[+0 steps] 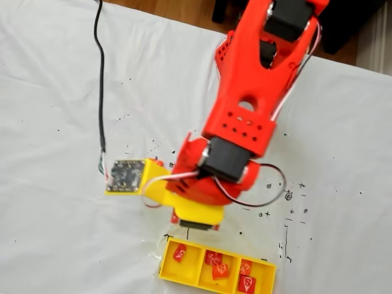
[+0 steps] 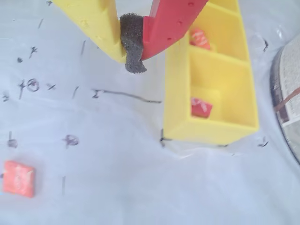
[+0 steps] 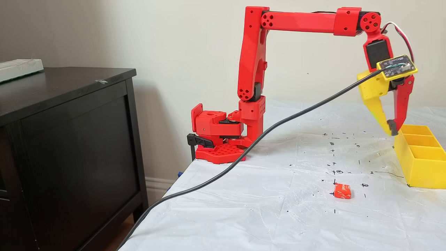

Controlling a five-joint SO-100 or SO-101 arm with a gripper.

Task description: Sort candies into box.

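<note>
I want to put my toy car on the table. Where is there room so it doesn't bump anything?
The wide white sheet left of the black cable in a fixed view is bare. So is the front stretch by the loose candy. It is crowded near the yellow tray, where the closed fingers hang beside it and five candies sit inside.

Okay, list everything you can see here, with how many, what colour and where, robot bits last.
candies in the tray: five, red-orange; one, two, two across the compartments in a fixed view
loose candy: one, red-orange, on the sheet apart from the tray
box: one, yellow, three compartments, near the table edge
table sheet: one, white with black pen marks
cable: one, black, crossing the table to the wrist board
cabinet: one, dark, beside the table
arm: one, red, base clamped at the table edge
gripper: one, yellow and red fingers, closed, empty, above the sheet beside the tray
</note>
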